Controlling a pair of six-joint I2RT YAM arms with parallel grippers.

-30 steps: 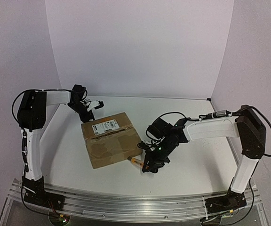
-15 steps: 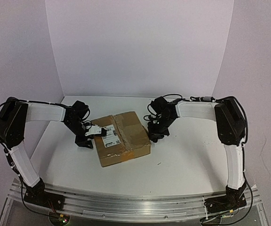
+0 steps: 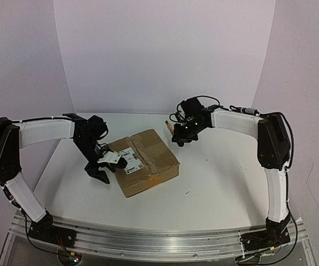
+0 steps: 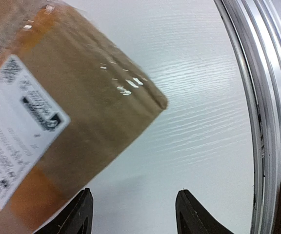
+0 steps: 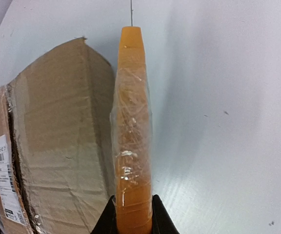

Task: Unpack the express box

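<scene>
The express box, a flat brown carton with a white label, lies mid-table, turned at an angle. My left gripper is at its left edge, over the label end. In the left wrist view that gripper is open with bare table between its fingers, and the box fills the left side. My right gripper hovers by the box's far right corner, shut on an orange utility knife. The knife is wrapped in clear tape, its thin blade points away, and the box lies left of it.
An aluminium rail runs along the near table edge and shows in the left wrist view. White walls close in the back and both sides. A small dark speck lies on the table right of the box.
The box has shifted and turned a little. My left gripper moved nearer the rail along its left edge. My right gripper lifted away from the box's right side toward the far corner, still holding the knife.
</scene>
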